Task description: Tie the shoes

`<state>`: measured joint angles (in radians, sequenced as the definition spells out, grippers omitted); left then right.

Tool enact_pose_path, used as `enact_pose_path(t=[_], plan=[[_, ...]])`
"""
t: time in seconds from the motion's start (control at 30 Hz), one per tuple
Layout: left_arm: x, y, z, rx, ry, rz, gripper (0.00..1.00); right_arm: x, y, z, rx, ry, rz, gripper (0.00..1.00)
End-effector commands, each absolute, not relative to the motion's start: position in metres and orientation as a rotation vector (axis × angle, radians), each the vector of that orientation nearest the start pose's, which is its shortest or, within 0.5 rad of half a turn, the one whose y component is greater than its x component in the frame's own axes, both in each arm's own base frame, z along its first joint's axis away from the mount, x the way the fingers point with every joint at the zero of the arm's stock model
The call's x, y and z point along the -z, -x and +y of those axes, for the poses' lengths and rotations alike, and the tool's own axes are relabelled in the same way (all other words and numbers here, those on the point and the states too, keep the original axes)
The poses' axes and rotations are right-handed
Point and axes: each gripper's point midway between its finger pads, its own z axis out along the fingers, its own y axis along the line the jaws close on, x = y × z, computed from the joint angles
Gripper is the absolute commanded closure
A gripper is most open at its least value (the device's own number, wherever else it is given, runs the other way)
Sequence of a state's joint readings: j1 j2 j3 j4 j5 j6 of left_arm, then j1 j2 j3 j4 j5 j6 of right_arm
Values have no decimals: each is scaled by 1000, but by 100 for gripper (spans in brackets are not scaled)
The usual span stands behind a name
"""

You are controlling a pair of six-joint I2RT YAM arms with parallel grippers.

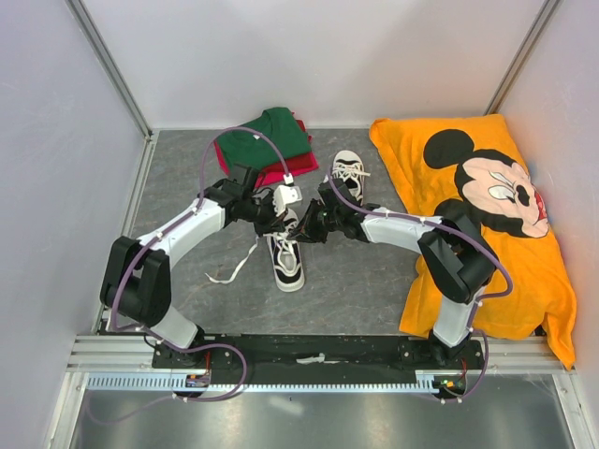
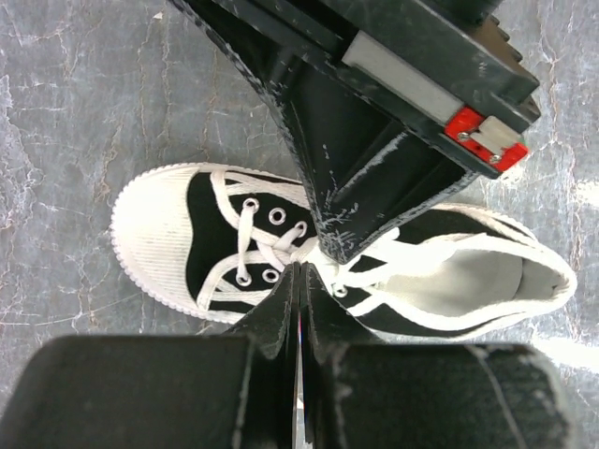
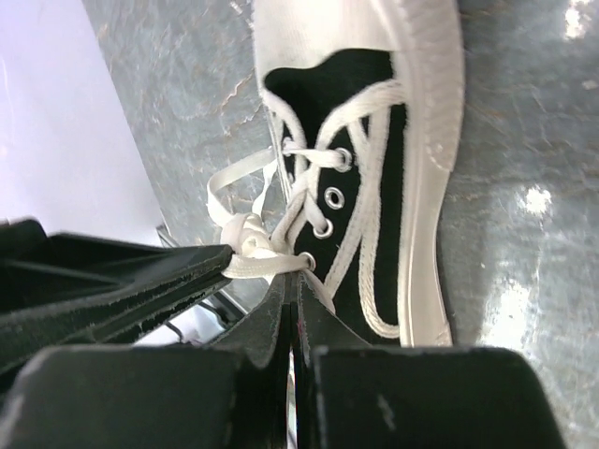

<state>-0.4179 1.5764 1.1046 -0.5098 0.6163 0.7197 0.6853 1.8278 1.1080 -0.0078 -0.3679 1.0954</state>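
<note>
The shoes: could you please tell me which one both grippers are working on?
The nearer shoe, with the left gripper and right gripper meeting over its laces; the other shoe lies farther back, untouched.

Robot lab cell, not a home. White panel walls (image 1: 309, 56) on three sides, held in aluminium profile posts (image 1: 108, 65). Grey marbled desk (image 1: 356, 281). Left arm (image 1: 178, 234) and right arm (image 1: 402, 229) are bolted to a black base plate (image 1: 318, 351) on an aluminium rail (image 1: 103, 354). Purple cables (image 1: 211, 159) loop along them. Staged props: folded green and red clothes (image 1: 271, 140), orange cartoon-mouse shirt (image 1: 487, 224), shoes (image 1: 348, 171).
</note>
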Motion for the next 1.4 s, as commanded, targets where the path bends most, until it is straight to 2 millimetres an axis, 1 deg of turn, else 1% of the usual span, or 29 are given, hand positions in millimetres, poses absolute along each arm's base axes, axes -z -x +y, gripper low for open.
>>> enact_pose_path(t=[0.0,0.03,0.17,0.23,0.33,0.4,0.5,0.67,0.77,0.87,1.0,1.07,1.13,1.23,1.27,1.3,1.37], plan=[[-126,-313,-229,604,-1408,1855,98,-109,-304,369,-1227,-487,2578,100],[-129,-313,-230,606,-1402,1850,98,-109,-305,370,-1233,-497,2570,100],[-129,-315,-227,582,-1378,1866,98,-109,-303,376,-1256,-529,2565,100],[-129,-323,-224,533,-1338,1883,98,-115,-302,382,-1301,-533,2544,100],[-133,-331,-222,492,-1298,1887,99,-118,-300,385,-1323,-555,2539,100],[-137,-334,-222,476,-1287,1879,98,-121,-301,384,-1320,-562,2530,100],[-136,-333,-219,461,-1282,1883,99,-120,-300,381,-1298,-585,2538,100],[-136,-330,-219,452,-1276,1862,99,-108,-290,375,-1228,-637,2609,100],[-138,-333,-218,433,-1268,1852,99,-106,-286,371,-1209,-654,2626,100],[-140,-331,-222,455,-1280,1835,99,-109,-288,371,-1221,-643,2607,100],[-140,-323,-227,506,-1294,1834,98,-114,-296,382,-1270,-609,2569,100],[-139,-319,-228,522,-1300,1843,98,-113,-299,386,-1285,-602,2571,100],[-139,-315,-228,541,-1302,1851,98,-120,-305,392,-1318,-580,2536,100],[-137,-312,-228,548,-1306,1863,99,-121,-312,395,-1322,-567,2510,100],[-138,-311,-227,548,-1304,1865,98,-119,-314,395,-1317,-565,2509,100],[-138,-309,-227,556,-1301,1873,98,-121,-317,397,-1322,-552,2489,100],[-137,-306,-227,570,-1305,1878,98,-119,-319,397,-1323,-526,2475,100]])
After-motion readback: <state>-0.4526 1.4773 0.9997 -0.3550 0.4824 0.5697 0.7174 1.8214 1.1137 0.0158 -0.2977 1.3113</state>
